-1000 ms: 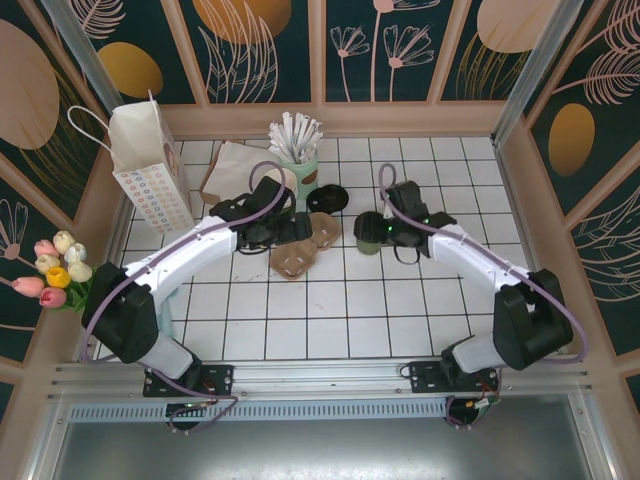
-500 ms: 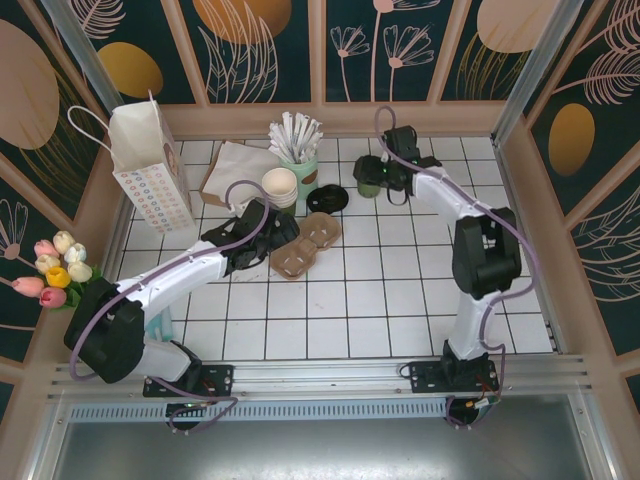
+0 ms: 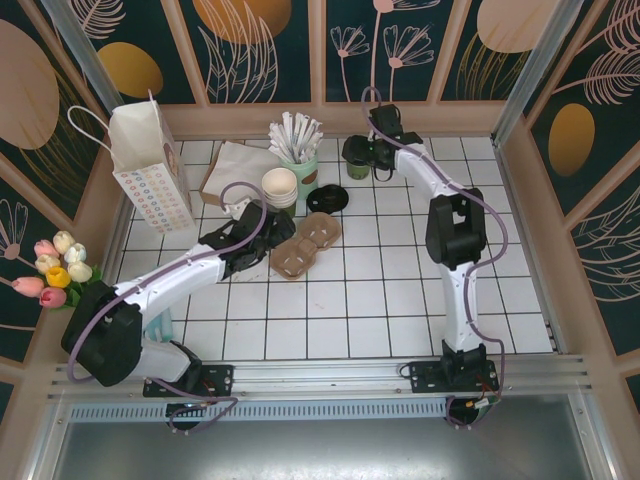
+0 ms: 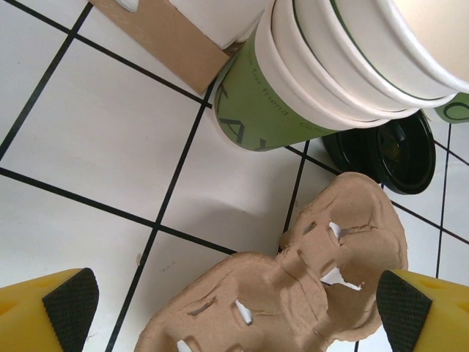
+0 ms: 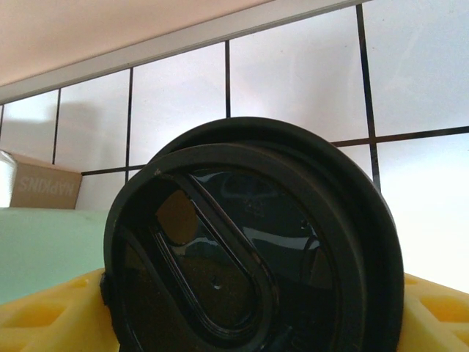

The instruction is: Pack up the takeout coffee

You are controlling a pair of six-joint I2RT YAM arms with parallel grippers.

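The right arm (image 3: 452,235) is stretched out to the far side of the white-tiled bench (image 3: 330,310). Its jaws are clenched on the coffee (image 3: 357,165), which sits close to the back wall, just right of the mint straw holder (image 3: 300,165). In the right wrist view the cup's dark round top fills the space between the two yellow fingers (image 5: 44,323), one at each side of it. I cannot tell whether the cup stands on the tiles or hangs above them.

The left arm (image 3: 170,280) lies low across the left half of the bench. Its jaws are released, spread wide and holding nothing, just at the left end of the brown carrier (image 3: 305,245). In the left wrist view the black pads (image 4: 69,308) sit at the two bottom corners, with the carrier on the tiles between them.

Past the carrier stand a stack of cups (image 3: 280,187) and a loose black lid (image 3: 327,198). The white bag (image 3: 150,165) stands upright in the far left corner, well apart from the coffee. White napkins (image 3: 235,165) in a brown box lie between the bag and the stack.
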